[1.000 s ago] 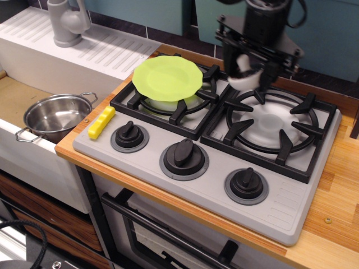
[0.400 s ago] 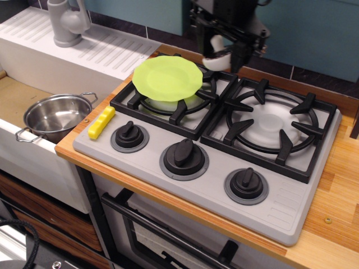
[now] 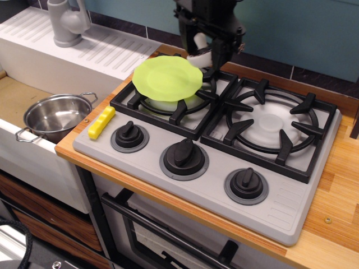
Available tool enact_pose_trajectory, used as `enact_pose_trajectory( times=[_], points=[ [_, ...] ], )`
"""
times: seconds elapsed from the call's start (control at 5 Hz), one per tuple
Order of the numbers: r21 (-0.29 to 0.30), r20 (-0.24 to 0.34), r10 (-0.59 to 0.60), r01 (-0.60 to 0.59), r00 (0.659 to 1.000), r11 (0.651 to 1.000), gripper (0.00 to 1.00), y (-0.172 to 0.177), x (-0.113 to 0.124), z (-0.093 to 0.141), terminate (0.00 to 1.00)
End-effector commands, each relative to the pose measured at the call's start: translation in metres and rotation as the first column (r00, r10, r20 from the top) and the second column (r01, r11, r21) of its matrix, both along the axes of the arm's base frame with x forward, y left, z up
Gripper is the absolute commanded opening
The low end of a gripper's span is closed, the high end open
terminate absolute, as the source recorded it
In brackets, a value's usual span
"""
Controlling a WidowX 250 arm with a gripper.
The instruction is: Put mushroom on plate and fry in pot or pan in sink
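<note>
My black gripper (image 3: 203, 49) hangs above the far right edge of the lime-green plate (image 3: 167, 78), shut on the white mushroom (image 3: 201, 50), which shows between the fingers. The plate rests on the left burner grate. The yellow fry (image 3: 101, 122) lies at the stove's left front corner, beside the sink. The shiny steel pot (image 3: 58, 116) stands in the sink (image 3: 17, 98), at its right side.
Three black knobs (image 3: 184, 152) line the stove's front. The right burner grate (image 3: 272, 124) holds nothing. A grey faucet (image 3: 67, 21) stands on the ribbed drainboard (image 3: 106, 50) at the back left. The wooden counter (image 3: 336, 196) runs along the right.
My gripper has carried the mushroom left from above the right burner's back edge to above the plate's far right rim. Plate, fry and pot have not moved.
</note>
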State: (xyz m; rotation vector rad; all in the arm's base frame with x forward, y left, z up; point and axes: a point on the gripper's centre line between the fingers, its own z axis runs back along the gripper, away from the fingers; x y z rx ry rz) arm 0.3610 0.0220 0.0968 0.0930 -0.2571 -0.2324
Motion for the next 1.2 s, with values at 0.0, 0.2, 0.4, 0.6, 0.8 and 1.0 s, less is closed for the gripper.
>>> enact_pose_trajectory(
  times=[0.0, 0.2, 0.4, 0.6, 0.8, 1.0],
  points=[
    [0.013, 0.135, -0.031, 0.029, 0.990, 0.999, 0.00, 0.026, -0.003, 0.022, 0.00],
    [0.001, 0.155, -0.051, 0.051, 0.987, 0.999, 0.00, 0.037, -0.007, 0.011, 0.00],
    [-0.006, 0.175, -0.061, 0.063, 0.983, 0.998, 0.00, 0.042, -0.010, 0.001, 0.00],
    [-0.012, 0.191, -0.075, 0.079, 0.979, 0.997, 0.00, 0.047, -0.011, -0.005, 0.00],
    [-0.017, 0.199, -0.080, 0.085, 0.977, 0.996, 0.00, 0.045, -0.013, -0.009, 0.00],
    [-0.017, 0.200, -0.080, 0.085, 0.977, 0.996, 0.00, 0.041, -0.015, -0.009, 0.00]
  ],
)
